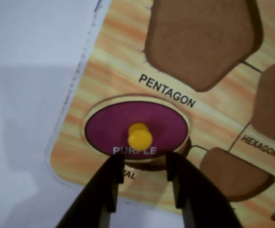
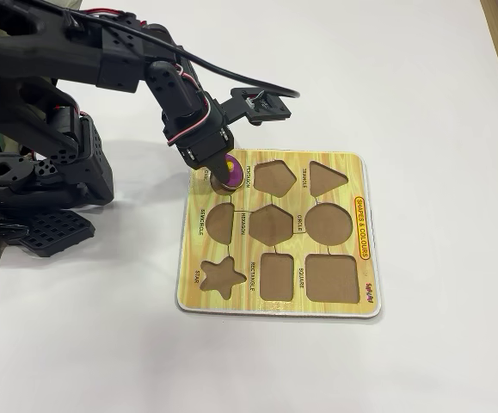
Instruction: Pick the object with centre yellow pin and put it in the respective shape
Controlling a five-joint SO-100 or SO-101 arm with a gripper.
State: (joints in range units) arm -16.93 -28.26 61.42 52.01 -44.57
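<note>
Wrist view: open pincer (image 1: pixel 144 173) poised at the purple oval piece (image 1: pixel 136 127), which lies askew over the board's oval recess.

Both black fingers enter from 6 o'clock with a clear gap between them, their tips just short of the yellow pin (image 1: pixel 139 136) and not touching it. That pin stands at the middle of the oval piece, which sits slightly off its recess, a shadowed gap showing along its 5 o'clock edge. At 1 o'clock lies the empty pentagon recess (image 1: pixel 201 40); at 3 o'clock the hexagon one (image 1: pixel 272 102). In the fixed view the pincer (image 2: pixel 218 178) hangs over the 10 o'clock corner of the puzzle board (image 2: pixel 365 297) on the white worktop (image 2: pixel 421 77). I judge placement nearly done: next, nudge the piece flush, then lift away without snagging the pin.
</note>
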